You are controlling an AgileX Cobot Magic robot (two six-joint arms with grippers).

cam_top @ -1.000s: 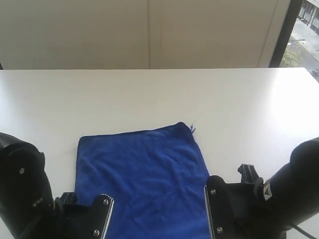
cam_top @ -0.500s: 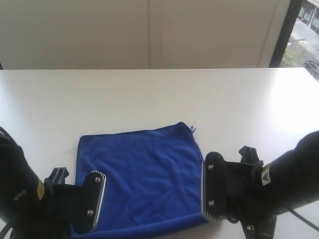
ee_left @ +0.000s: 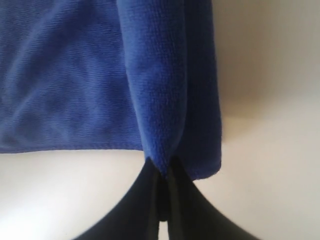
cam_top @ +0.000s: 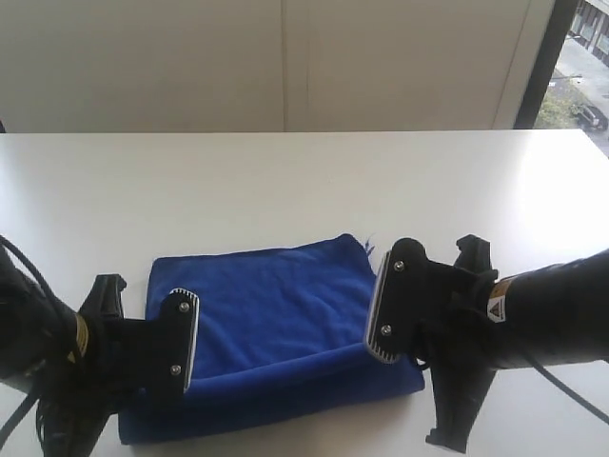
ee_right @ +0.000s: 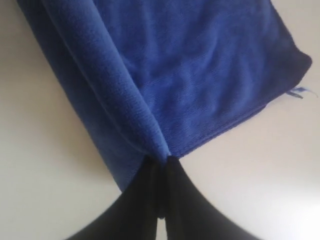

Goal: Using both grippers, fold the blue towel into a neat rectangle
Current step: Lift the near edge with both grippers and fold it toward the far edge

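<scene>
A: Cloth, state and place?
B: The blue towel (cam_top: 276, 305) is soft short-pile fabric with fine ribbing. It lies on the smooth white desk (cam_top: 304, 181) and is roughly rectangular. Its far edge lies flat. The edge by the arms is raised into a rounded roll across the whole width.
A: Left side?
B: The left hand (ee_left: 161, 172) has black tapered fingers pressed together, clamped on the left end of the towel's raised edge. The cloth hangs from the pinch in a tube-like fold.
A: Right side?
B: The right hand (ee_right: 162, 161) has the same black wedge shape and is closed on the right end of that edge. A thin loose thread (ee_right: 302, 91) sticks out at the towel's far right corner.
</scene>
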